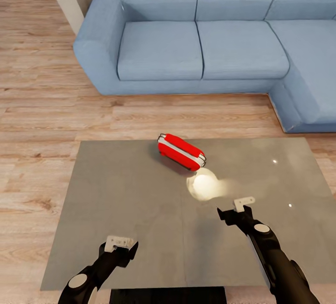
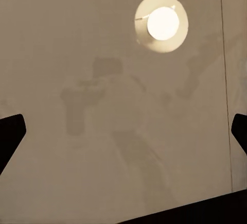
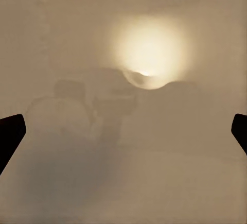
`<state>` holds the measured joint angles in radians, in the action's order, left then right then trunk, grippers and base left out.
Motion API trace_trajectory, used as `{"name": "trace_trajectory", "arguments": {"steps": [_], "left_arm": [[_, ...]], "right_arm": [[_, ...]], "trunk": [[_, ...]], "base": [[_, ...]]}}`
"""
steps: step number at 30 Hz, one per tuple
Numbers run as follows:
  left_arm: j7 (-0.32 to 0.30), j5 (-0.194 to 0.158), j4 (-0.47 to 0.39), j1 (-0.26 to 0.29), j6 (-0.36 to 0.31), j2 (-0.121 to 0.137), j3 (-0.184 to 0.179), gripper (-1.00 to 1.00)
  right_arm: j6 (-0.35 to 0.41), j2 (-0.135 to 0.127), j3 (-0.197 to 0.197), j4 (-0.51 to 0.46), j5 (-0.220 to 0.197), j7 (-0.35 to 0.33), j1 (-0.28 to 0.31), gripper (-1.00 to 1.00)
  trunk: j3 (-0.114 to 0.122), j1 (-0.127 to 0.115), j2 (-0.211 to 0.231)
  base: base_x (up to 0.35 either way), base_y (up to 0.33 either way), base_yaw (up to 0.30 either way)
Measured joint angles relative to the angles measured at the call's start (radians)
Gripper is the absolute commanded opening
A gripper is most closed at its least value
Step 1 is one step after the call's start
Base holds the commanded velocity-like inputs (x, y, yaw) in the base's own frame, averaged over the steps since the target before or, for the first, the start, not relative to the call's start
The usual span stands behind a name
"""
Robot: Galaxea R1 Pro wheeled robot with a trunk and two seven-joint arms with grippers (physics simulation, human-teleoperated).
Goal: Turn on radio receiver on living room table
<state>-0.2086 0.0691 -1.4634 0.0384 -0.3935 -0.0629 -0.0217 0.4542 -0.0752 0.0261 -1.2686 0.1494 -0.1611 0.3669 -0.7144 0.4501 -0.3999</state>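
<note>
Both sets of fingers hung spread and empty over the worktop (image 1: 116, 187); the right gripper (image 1: 233, 211) apparently approaching, next reaching toward the radio receiver (image 1: 181, 151).

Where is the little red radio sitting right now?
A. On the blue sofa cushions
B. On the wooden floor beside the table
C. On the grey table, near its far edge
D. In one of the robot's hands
C: the head view shows the red radio lying on the glossy grey table close to the edge nearest the sofa, apart from the left hand and the right hand.
</note>
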Motion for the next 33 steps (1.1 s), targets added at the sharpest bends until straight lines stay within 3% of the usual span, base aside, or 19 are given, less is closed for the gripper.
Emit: {"name": "trace_trajectory", "arguments": {"steps": [3, 6, 12, 27, 33], "left_arm": [[-0.007, 0.000, -0.001, 0.000, 0.000, 0.000, 0.000, 1.00], [-0.071, 0.000, -0.002, 0.000, 0.003, 0.000, 0.002, 1.00], [-0.129, 0.002, -0.003, 0.000, 0.006, -0.002, 0.004, 1.00], [-0.133, 0.003, -0.003, 0.000, 0.006, -0.005, 0.005, 1.00], [-0.134, 0.003, -0.001, 0.000, 0.007, -0.003, 0.005, 1.00]], "right_arm": [[-0.002, 0.000, 0.000, -0.001, 0.000, 0.000, 0.000, 1.00], [-0.004, 0.000, 0.000, -0.001, -0.002, -0.001, 0.000, 1.00], [-0.005, 0.000, 0.001, -0.002, -0.003, -0.004, 0.000, 1.00], [-0.003, 0.000, 0.000, 0.000, -0.004, -0.006, 0.000, 1.00], [-0.003, 0.000, 0.000, 0.001, -0.004, -0.008, 0.000, 1.00]], "trunk": [[-0.005, 0.000, 0.000], [-0.010, 0.000, 0.000], [-0.020, 0.000, 0.000], [-0.025, 0.000, 0.000], [-0.025, 0.000, 0.000]], "base": [[0.000, 0.000, 0.000], [0.000, 0.000, 0.000], [0.000, 0.000, 0.011], [0.000, 0.000, 0.007], [0.253, 0.000, 0.000]]}}
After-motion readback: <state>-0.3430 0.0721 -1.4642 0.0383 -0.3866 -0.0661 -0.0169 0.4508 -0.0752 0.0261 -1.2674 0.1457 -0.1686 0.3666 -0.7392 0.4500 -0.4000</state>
